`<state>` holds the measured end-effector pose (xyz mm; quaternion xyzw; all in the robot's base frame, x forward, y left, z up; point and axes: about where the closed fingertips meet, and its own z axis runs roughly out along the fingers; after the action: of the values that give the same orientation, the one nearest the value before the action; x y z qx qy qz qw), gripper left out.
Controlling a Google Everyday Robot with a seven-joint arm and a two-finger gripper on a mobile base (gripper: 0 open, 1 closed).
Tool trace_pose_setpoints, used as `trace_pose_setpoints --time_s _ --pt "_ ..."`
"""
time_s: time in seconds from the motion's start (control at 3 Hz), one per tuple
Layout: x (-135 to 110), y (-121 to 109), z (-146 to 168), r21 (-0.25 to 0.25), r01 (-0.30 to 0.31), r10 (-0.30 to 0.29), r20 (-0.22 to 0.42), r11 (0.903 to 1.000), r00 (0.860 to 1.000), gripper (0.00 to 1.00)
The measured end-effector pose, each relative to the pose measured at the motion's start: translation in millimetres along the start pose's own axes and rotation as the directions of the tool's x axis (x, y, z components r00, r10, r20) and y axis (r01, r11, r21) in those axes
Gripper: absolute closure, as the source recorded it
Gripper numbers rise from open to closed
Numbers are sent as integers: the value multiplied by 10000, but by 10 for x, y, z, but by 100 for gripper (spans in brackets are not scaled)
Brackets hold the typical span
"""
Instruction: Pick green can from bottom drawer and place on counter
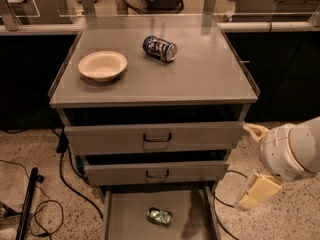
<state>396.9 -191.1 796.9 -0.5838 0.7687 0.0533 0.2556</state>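
Note:
The green can lies on its side on the floor of the open bottom drawer, near the middle. The counter is the grey cabinet top above it. My gripper hangs from the white arm at the lower right, just right of the bottom drawer and above its level. It is well apart from the green can and holds nothing that I can see.
A white bowl sits on the counter's left and a blue, white and red can lies at its back middle. Two grey drawers with dark handles stand partly open above the bottom drawer. Black cables and a dark pole lie on the floor at left.

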Motion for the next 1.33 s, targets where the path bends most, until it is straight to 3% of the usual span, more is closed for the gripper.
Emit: trace_pose_setpoints --time_s 0.33,0.67,1.33 --pt "0 0 0 0 0 0 0 10000 10000 0" --pt "55 41 173 -319 -206 200 -194 9993 9996 0" --pt "439 205 1050 -1300 -1225 1192 -329 9839 9923 0"
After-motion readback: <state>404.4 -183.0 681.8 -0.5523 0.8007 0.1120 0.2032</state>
